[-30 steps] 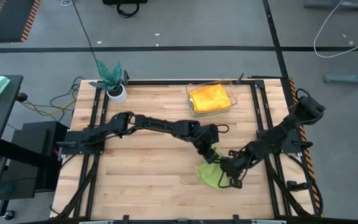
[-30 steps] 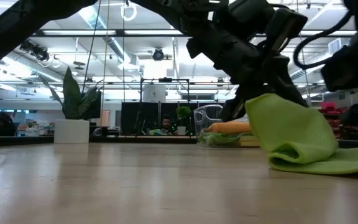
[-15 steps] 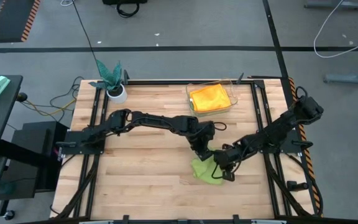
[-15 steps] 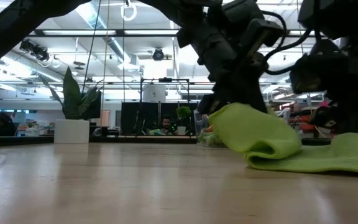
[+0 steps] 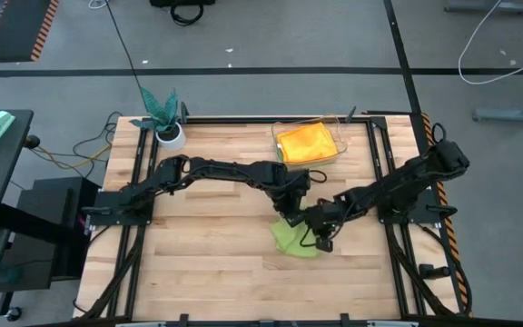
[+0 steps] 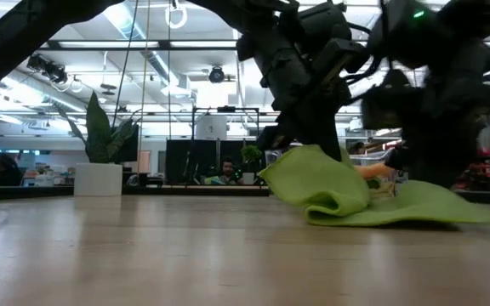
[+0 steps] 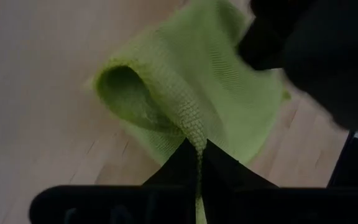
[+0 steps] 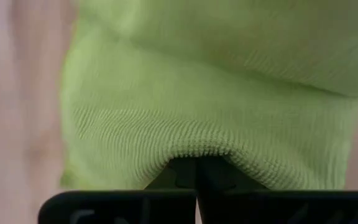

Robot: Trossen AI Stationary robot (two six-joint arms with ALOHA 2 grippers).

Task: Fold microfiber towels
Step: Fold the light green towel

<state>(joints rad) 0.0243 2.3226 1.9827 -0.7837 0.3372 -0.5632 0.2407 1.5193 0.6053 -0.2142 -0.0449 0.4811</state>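
I am in the middle of folding the green towel (image 5: pixel 291 240), which lies on the table (image 5: pixel 207 263) in front of the clear tray (image 5: pixel 332 156), a little toward the plant (image 5: pixel 163 113). In that tray lies a yellow towel (image 5: pixel 305 143).

My left gripper (image 5: pixel 291 218) is pressed together on an edge of the green towel, and my right gripper (image 5: pixel 320 232) pinches another edge of the same towel; both are just beside each other, on the side of the towel nearer to the tray. From the low view, the lifted part makes a rolled loop over the flat part.

To do this step well, I think I should carry both pinched edges across together at the same height, so the fold line stays straight. I should lay the edges down on the far edge before I let go, otherwise the soft cloth may spring back or bunch.
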